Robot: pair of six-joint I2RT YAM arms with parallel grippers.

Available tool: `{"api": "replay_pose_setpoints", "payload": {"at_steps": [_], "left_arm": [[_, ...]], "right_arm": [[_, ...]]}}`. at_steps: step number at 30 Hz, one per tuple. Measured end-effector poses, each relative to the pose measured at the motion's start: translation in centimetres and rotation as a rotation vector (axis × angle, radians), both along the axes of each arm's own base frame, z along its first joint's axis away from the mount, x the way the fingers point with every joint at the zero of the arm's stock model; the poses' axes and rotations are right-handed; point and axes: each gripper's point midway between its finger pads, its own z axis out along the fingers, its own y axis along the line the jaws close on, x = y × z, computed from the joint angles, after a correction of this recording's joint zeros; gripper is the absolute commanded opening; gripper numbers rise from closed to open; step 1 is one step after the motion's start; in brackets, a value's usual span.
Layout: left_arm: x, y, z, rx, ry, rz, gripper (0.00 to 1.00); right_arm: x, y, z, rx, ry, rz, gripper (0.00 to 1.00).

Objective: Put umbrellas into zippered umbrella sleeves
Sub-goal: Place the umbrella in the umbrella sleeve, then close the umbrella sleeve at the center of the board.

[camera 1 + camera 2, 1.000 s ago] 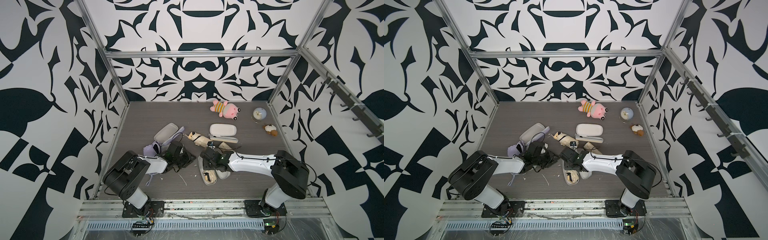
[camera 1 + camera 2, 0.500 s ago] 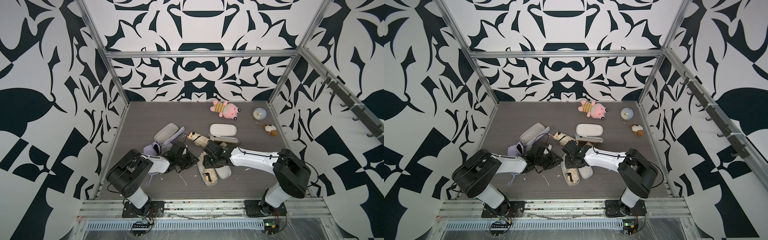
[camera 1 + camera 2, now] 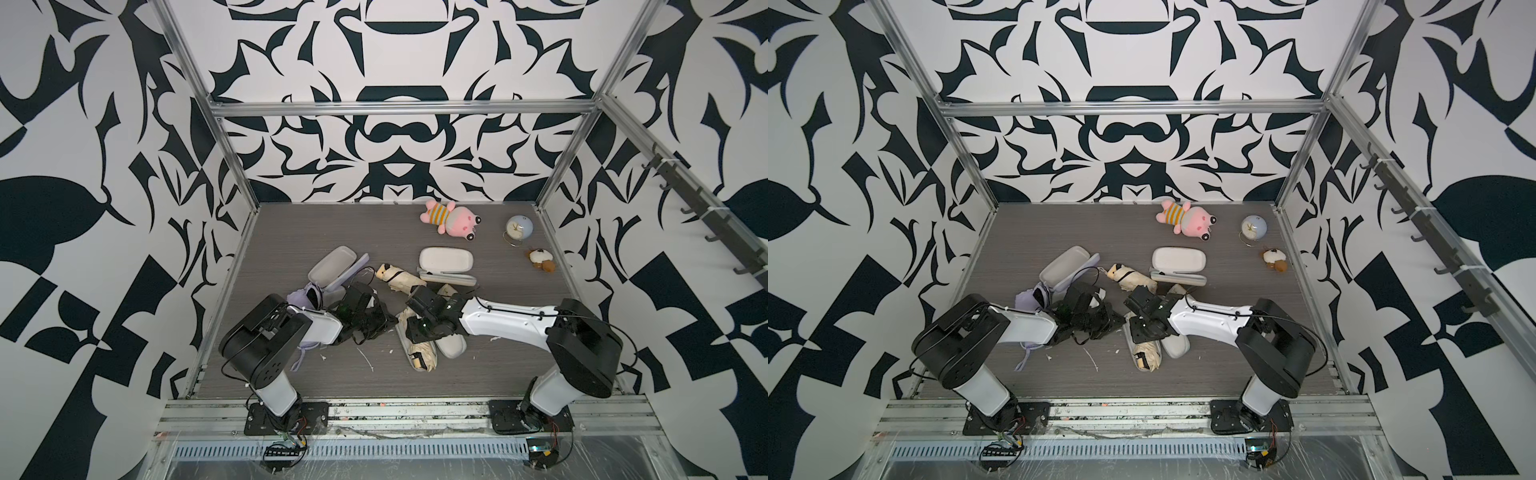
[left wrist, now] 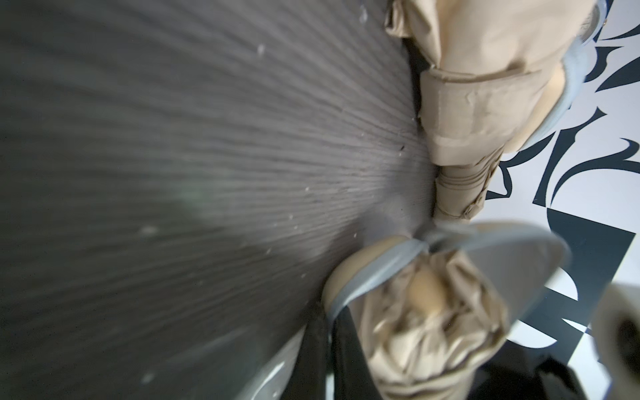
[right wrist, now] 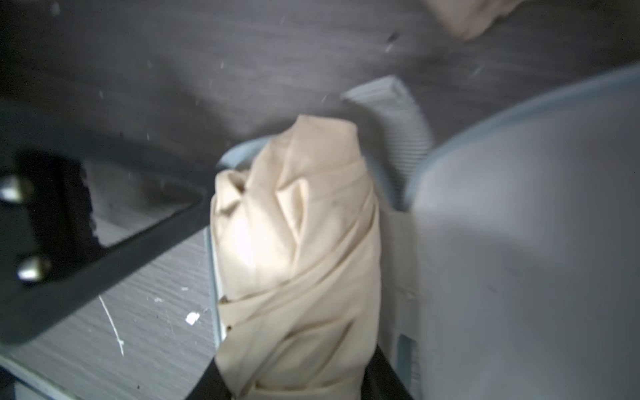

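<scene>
The cream umbrella (image 3: 423,353) lies inside an open beige sleeve (image 3: 452,347) near the middle of the front edge of the desk (image 3: 291,232). We see its long axis running from front to back, the far end leaning slightly toward the left edge. The end with the dark patch points at the front edge, and the bunched fabric end points toward the back. The right gripper (image 3: 419,334) extends in from the right side and clasps this umbrella around its fabric; in the right wrist view a black finger presses on each side. The left gripper (image 3: 384,322) is squeezed fully closed at the back end of the sleeve, right at its rim, but we cannot tell whether it pinches that rim. A second cream umbrella (image 3: 397,277) lies further back near the desk's centre, its long axis slanting across the desk. The lavender umbrella (image 3: 305,297) sits crumpled near the left edge, beside the lavender sleeve (image 3: 332,268), which is open. A pink plush toy (image 3: 451,216) lies by the back edge.
</scene>
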Motion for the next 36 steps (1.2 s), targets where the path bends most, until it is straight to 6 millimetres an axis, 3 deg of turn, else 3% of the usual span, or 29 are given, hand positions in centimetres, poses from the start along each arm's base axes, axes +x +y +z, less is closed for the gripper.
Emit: {"api": "replay_pose_setpoints", "payload": {"at_steps": [3,5,8,12,16,20,23,25,27,29,33,36], "left_arm": [[-0.2,-0.1,-0.1,0.008,0.010,-0.004,0.00],[-0.2,-0.1,-0.2,0.016,0.014,-0.002,0.00],[0.1,0.0,-0.2,0.030,0.016,0.002,0.00],[0.3,0.2,0.1,0.049,0.002,0.002,0.00],[0.4,0.4,0.1,0.072,-0.008,-0.009,0.00],[0.5,0.5,0.1,0.088,-0.019,-0.025,0.00],[0.9,0.8,0.1,0.104,-0.026,-0.033,0.00],[1.2,0.9,0.2,0.114,-0.031,-0.037,0.00],[1.3,1.0,0.3,0.121,-0.033,-0.041,0.00],[1.4,0.9,0.2,0.125,-0.030,-0.046,0.00],[1.7,0.6,0.2,0.123,-0.030,-0.057,0.00],[1.7,0.5,0.2,0.122,-0.031,-0.059,0.00]], "right_arm": [[-0.4,0.2,-0.3,-0.001,0.015,0.014,0.21],[-0.4,0.2,-0.6,-0.003,0.031,0.010,0.37],[-0.1,0.4,-0.4,-0.004,0.041,0.004,0.54],[-0.4,-0.1,0.2,-0.039,0.062,0.027,0.66],[0.1,-0.3,3.3,-0.019,0.058,0.047,0.75],[1.7,-1.3,7.8,0.036,0.011,0.036,0.76],[3.7,-4.1,11.2,0.118,-0.031,-0.038,0.76],[5.5,-7.2,12.6,0.188,-0.056,-0.129,0.77],[6.4,-9.6,12.3,0.248,-0.044,-0.203,0.79],[6.0,-10.4,10.5,0.278,0.010,-0.230,0.81],[3.4,-8.2,7.0,0.355,0.156,-0.182,0.81],[2.3,-6.3,6.9,0.398,0.186,-0.126,0.81]]}}
